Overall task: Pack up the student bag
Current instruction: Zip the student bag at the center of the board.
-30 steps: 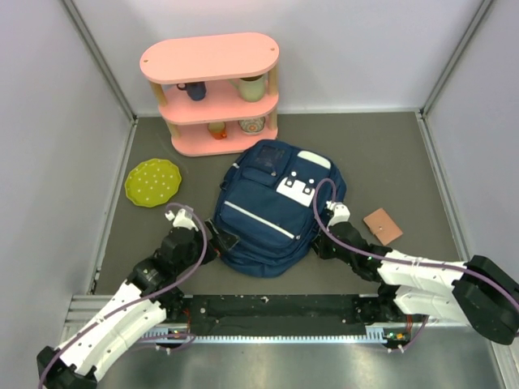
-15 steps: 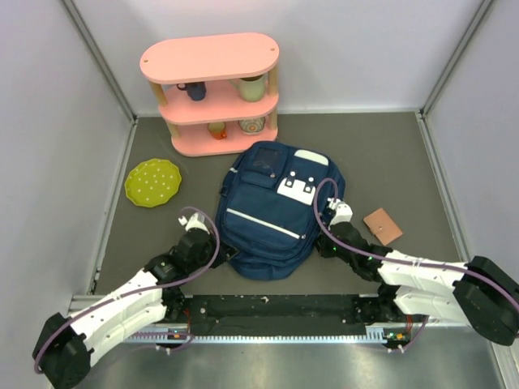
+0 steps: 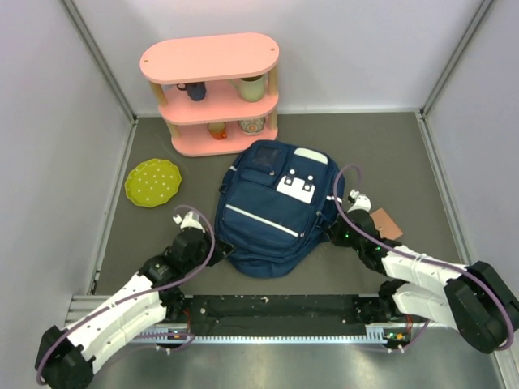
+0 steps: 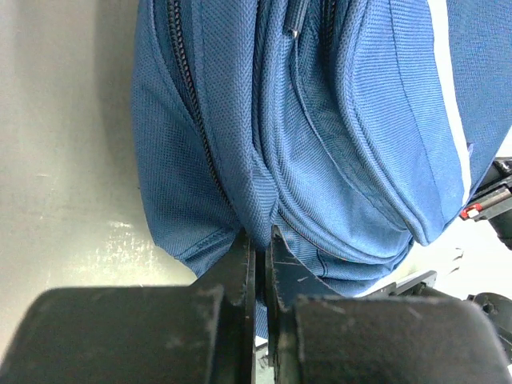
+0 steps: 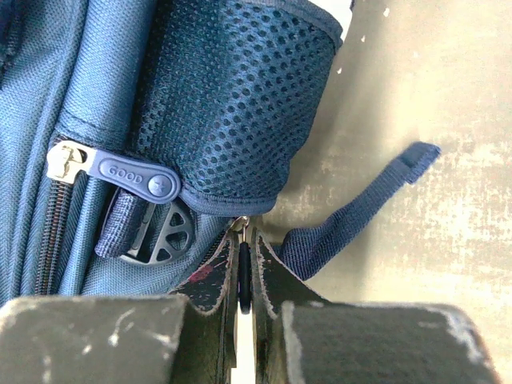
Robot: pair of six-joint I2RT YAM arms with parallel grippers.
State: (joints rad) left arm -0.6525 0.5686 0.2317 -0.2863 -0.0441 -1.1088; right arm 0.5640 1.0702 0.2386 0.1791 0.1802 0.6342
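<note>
The student bag, navy blue with a white stripe and a white buckle patch, lies flat in the middle of the floor. My left gripper is at its near left corner. In the left wrist view that gripper is shut on a pinched fold of the bag's fabric. At the bag's right side is my right gripper, below the mesh side pocket. Its jaws are shut on a black zipper pull with a metal ring. A loose strap trails beside them.
A pink three-tier shelf with cups stands behind the bag. A green plate lies at the left. A small brown wallet lies just right of my right arm. Grey walls close in both sides.
My left gripper went from open to shut on the bag's fabric. The right gripper moved up and to the right with the zipper pull, and the bag shifted slightly.
</note>
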